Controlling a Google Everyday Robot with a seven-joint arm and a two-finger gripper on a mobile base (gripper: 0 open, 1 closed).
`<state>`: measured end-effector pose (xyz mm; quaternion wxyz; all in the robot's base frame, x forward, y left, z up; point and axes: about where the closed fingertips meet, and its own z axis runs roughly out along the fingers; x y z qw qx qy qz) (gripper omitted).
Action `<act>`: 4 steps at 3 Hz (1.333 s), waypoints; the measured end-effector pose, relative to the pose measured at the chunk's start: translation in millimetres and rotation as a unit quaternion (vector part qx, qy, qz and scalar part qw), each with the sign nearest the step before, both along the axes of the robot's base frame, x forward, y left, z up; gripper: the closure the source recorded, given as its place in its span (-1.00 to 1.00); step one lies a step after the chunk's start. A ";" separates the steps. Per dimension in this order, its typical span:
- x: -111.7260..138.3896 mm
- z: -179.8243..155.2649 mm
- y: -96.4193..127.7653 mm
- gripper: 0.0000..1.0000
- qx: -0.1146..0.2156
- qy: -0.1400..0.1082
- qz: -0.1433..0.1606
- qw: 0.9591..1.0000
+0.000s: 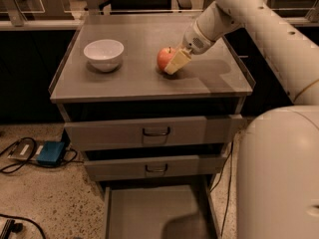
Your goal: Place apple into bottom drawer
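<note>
The apple (164, 58), red with yellowish patches, rests on the grey cabinet top (134, 86), right of the middle. My gripper (173, 63) reaches in from the upper right and sits right against the apple's right front side, low over the top. The bottom drawer (149, 209) is pulled out below, a flat grey tray with thin side walls and nothing in it that I can see. Its front end is cut off by the picture's lower edge.
A white bowl (103, 54) stands on the cabinet top to the left of the apple. Two upper drawers with dark loop handles (155, 131) are slightly out. My white body (279, 173) fills the lower right. A blue box (50, 153) and cables lie on the floor at left.
</note>
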<state>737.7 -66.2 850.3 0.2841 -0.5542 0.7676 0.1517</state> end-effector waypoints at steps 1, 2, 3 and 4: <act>-18.9 20.2 -27.8 1.00 0.005 -0.008 -0.020 1.000; -58.2 56.6 -62.9 1.00 0.023 -0.041 -0.053 0.998; -121.2 78.8 -90.9 1.00 0.032 -0.065 -0.077 0.994; -200.2 67.0 -104.0 1.00 0.032 -0.056 -0.092 0.994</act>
